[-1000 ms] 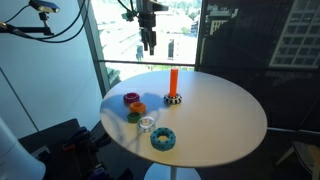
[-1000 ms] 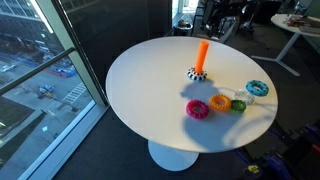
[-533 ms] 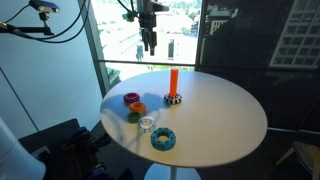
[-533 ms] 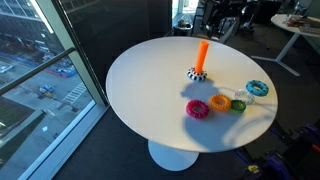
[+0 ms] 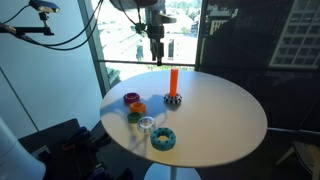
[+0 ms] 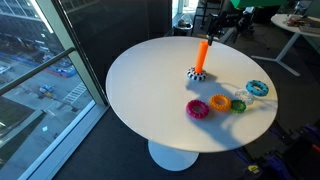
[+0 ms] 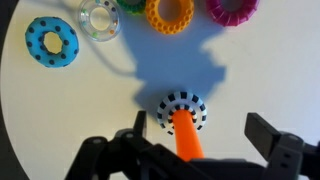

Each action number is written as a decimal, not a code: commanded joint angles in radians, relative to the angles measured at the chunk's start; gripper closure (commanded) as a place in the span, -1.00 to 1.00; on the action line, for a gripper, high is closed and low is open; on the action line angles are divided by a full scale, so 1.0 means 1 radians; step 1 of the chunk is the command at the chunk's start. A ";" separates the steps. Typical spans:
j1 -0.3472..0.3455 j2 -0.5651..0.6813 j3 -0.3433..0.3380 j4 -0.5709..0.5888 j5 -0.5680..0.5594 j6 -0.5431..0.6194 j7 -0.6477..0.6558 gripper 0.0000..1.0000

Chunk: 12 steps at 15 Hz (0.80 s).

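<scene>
Directly below claw (image 7: 195, 128): orange peg (image 7: 186, 142) in checkered base (image 7: 169, 102).

Item 1: orange peg (image 5: 173, 80). A plain straight rod, uniformly orange, with no markings visible. It stands upright in one exterior view (image 6: 202, 54), with a slight tilt apparent in the other. Its lower end is seated in the centre of item 2.

Item 2: base (image 5: 173, 99). A small round disc with a black-and-white chequered rim, lying flat on the white round table (image 5: 225, 120). It sits well inside the table's edge and apart from the cluster of 5 rings (image 5: 133, 100), touching none of them.

Wrist view, from above: the base (image 7: 183, 103) shows as a circle of alternating black and white blocks. The peg (image 7: 187, 140) rises from its centre towards the camera.
</scene>
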 commanded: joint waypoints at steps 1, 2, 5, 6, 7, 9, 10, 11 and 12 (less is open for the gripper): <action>0.005 0.061 -0.017 0.015 -0.034 0.079 0.057 -1.00; 0.010 0.080 -0.022 0.014 -0.043 0.108 0.068 -1.00; 0.023 0.135 -0.039 0.019 -0.076 0.178 0.112 -1.00; 0.030 0.153 -0.048 0.023 -0.091 0.196 0.135 -1.00; 0.035 0.168 -0.054 0.026 -0.101 0.210 0.150 -1.00; 0.047 0.200 -0.067 0.027 -0.121 0.256 0.186 -1.00; 0.052 0.213 -0.074 0.029 -0.127 0.273 0.198 -1.00; 0.056 0.230 -0.078 0.032 -0.127 0.292 0.206 -1.00; 0.059 0.243 -0.082 0.035 -0.121 0.307 0.209 -1.00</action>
